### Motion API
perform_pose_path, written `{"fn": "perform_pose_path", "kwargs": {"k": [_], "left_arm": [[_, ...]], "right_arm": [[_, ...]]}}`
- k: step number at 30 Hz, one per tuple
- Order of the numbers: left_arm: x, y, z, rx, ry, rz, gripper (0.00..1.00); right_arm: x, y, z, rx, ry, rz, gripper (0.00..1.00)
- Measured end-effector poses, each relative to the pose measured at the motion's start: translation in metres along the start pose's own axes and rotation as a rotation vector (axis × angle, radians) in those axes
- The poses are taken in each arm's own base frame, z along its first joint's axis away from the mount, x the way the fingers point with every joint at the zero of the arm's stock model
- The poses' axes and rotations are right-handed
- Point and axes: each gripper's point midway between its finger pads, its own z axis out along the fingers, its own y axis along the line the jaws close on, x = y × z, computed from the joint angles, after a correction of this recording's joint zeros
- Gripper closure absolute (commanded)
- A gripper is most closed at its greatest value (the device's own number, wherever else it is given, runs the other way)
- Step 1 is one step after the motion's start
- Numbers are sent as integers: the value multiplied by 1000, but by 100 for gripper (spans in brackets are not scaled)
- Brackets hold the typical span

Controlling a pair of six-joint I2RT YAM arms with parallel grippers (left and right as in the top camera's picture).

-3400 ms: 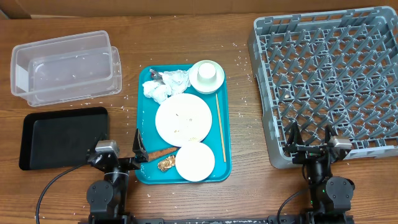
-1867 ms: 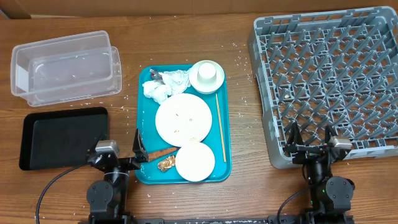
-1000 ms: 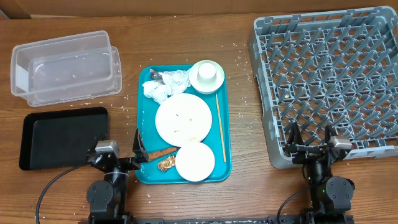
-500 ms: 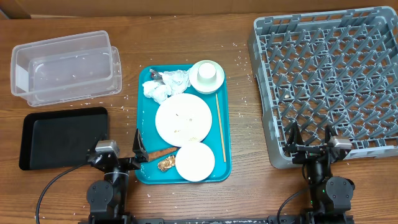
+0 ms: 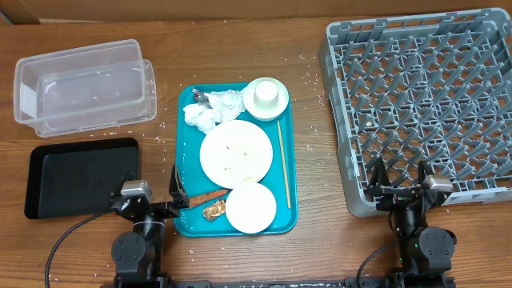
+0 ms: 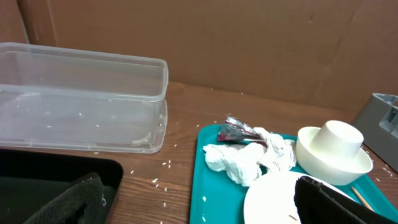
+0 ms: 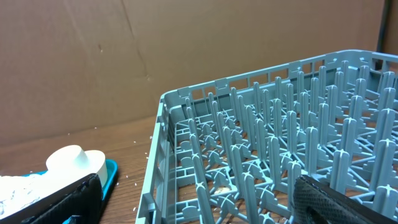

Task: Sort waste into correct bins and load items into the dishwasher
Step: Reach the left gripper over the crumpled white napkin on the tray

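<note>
Tray [image 5: 186, 168]: teal plastic, rectangular, rounded corners, raised rim; centre of overhead frame.
Large plate [image 5: 236, 152]: white, round, flat, glossy, flecked with crumbs; middle of Tray.
Small plate [image 5: 251, 208]: white, round; lower end of Tray, rim meeting Large plate.
Bowl [image 5: 266, 96]: white, round, stepped profile with wide rim below a narrower domed top; upper right corner of Tray.
Napkins [image 5: 204, 118]: white paper, crumpled and soft-edged; upper left of Tray.
Foil wrapper [image 6: 239, 130]: silvery and dark, crinkled; touching Napkins at far left corner of Tray.
Chopstick [image 5: 283, 164]: thin, straight, pale; along right side of Tray, just beside Large plate.
Food scraps [image 5: 211, 204]: brown, one strip and one crumbly lump; lower left of Tray, beside Small plate.
Clear bin [image 5: 84, 86]: transparent plastic, deep, rectangular; upper left of overhead frame.
Black pan [image 5: 80, 176]: matte black, shallow, rectangular; left, below Clear bin.
Rack [image 5: 424, 104]: grey plastic lattice with upright pegs; right side.
Table [image 5: 320, 248]: brown wood grain, dotted with white crumbs.
Left gripper [image 6: 199, 193]: black fingers spread wide at both lower corners of the left wrist view, holding nothing; at lower left edge of Tray.
Right gripper [image 5: 399, 178]: black fingers spread wide, holding nothing; at lower left corner of Rack.
</note>
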Motion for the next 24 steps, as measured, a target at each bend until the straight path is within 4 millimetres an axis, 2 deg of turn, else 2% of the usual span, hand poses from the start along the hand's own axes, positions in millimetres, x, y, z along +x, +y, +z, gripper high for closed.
{"fn": "perform_pose_path", "kwargs": {"k": [3,6,9,11,12,15,18,21,24], "left_arm": [[1,-4,0,24,5,-30,0],[-6,-20,-1,113,-11,-136,0],[-28,-37,-5,225,-70,-326,0],[-50,-47,-11,298,-139,-404,0],[-70,-58,-19,382,-197,-460,0],[-88,-73,-31,491,-238,-493,0],[-95,-87,-41,580,-217,-501,0],[-101,-95,-45,608,-178,-481,0],[-117,-108,-48,626,-117,-393,0]], "right_arm": [[0,0,0,0,0,0,0],[0,0,0,0,0,0,0],[0,0,0,0,0,0,0],[0,0,0,-1,1,0,0],[0,0,0,0,0,0,0],[0,0,0,0,1,0,0],[0,0,0,0,0,0,0],[0,0,0,0,0,0,0],[0,0,0,0,0,0,0]]}}
